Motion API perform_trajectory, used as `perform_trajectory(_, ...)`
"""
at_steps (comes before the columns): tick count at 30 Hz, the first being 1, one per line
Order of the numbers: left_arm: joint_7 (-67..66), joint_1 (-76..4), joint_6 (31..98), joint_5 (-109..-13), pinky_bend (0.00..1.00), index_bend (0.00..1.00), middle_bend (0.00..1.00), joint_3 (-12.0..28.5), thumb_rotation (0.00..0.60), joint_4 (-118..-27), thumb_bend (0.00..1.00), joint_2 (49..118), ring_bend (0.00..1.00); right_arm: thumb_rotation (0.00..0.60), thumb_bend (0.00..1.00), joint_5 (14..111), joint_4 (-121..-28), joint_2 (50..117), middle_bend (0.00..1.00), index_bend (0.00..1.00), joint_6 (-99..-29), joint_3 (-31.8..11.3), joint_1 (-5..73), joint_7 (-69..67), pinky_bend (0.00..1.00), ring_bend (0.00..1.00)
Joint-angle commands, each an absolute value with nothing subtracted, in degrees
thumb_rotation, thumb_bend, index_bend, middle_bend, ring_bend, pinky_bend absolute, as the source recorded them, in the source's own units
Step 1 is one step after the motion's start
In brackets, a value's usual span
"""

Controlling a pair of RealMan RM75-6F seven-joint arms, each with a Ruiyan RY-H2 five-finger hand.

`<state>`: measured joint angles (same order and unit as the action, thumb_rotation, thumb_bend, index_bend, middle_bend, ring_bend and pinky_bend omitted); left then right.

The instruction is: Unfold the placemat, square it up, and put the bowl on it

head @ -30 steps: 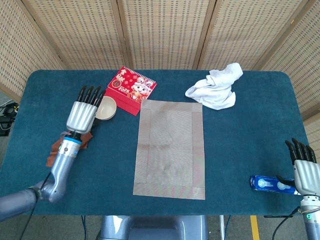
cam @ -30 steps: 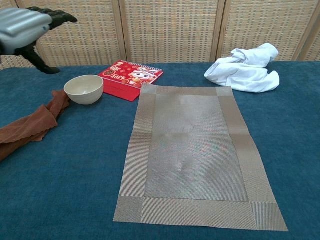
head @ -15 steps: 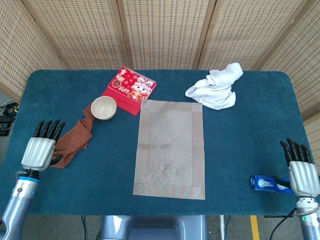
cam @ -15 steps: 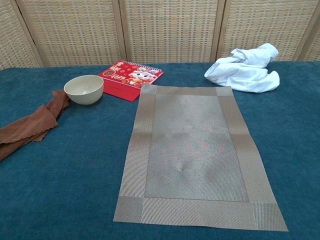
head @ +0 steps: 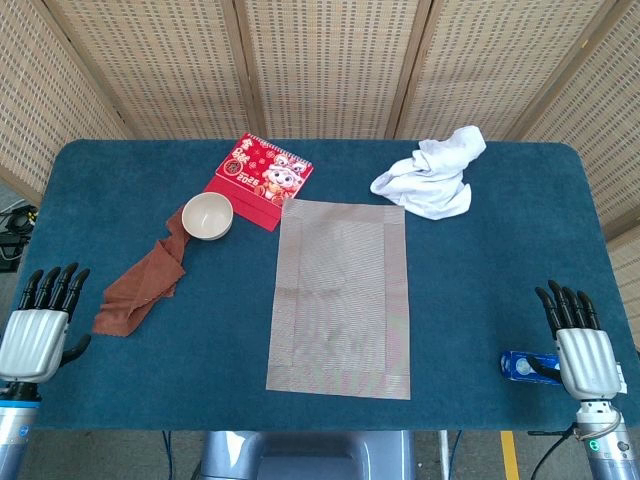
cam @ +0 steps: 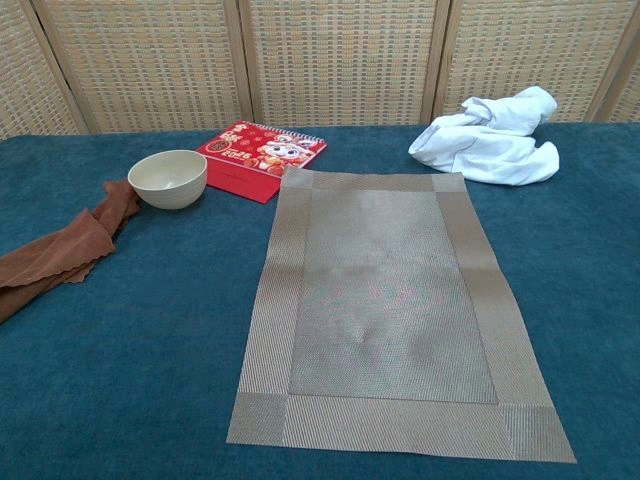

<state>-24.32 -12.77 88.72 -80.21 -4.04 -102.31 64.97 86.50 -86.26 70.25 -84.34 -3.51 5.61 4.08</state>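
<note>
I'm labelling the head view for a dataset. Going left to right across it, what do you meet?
Left hand → brown cloth → bowl → red calendar → placemat → white cloth → blue packet → right hand.

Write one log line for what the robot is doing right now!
placemat: unfolded, flat | bowl: off mat | left hand: open | right hand: open

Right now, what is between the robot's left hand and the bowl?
The brown cloth lies between the left hand and the bowl, one end next to the bowl. The head view shows it best.
</note>
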Motion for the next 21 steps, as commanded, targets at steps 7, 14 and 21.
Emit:
perform_trajectory(7,-23.57,-11.27,88.01,-81.05,0.00,0.00,0.00,-4.20,0.600,-102.27,0.22,64.46,0.00,0.600,0.14,88.61,-83.96,72.21,0.08,0.23,-84.78,-2.52,5.79,4.08,0.04,0.02)
perform_trajectory(14,-21.41,-10.17,89.04,-83.60,0.00,0.00,0.00,-3.35,0.600,-102.64,0.22,64.01,0.00,0.600,0.14,96.23,-80.31,77.59,0.42,0.32,-87.69,-1.23,7.51,5.69,0.25,0.32)
perform_trajectory(21,-21.31,-9.59,88.96,-84.34,0.00,0.00,0.00,-2.54,0.600,-102.75,0.22,64.21,0.00,0.600,0.15,97.41,-83.61,79.42,0.47,0.33,-85.17,-1.06,9.45,10.09,0.28,0.37)
